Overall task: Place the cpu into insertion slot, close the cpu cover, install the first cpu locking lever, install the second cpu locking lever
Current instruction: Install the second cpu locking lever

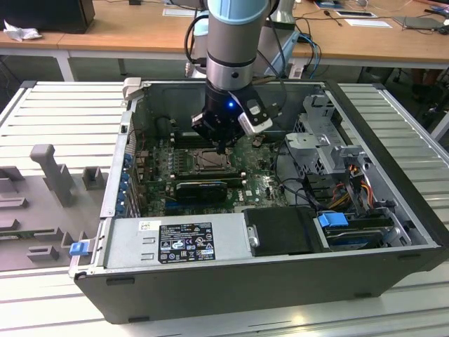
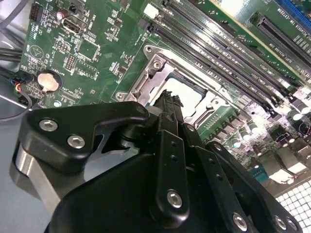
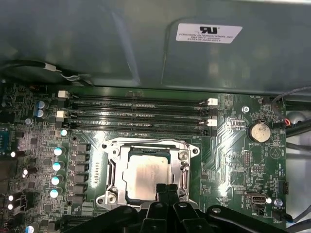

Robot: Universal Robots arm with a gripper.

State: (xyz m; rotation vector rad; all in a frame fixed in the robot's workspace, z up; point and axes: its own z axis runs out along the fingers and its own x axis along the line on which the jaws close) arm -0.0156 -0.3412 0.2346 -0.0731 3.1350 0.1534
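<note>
Gripper (image 3: 166,190) fingers pressed together, holding nothing, tips just above near edge of cpu (image 3: 146,174). Cpu lies in insertion slot (image 3: 112,180) with cpu cover (image 3: 148,144) closed around it. Beyond: memory slots (image 3: 138,114), coin battery (image 3: 258,130), case wall. In exterior view, arm hides socket inside computer case (image 1: 382,232).

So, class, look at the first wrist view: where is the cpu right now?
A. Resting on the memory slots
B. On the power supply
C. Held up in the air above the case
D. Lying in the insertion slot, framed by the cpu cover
D: the pale cpu lies inside the insertion slot, seen through the cpu cover window, with the gripper at its edge.
</note>
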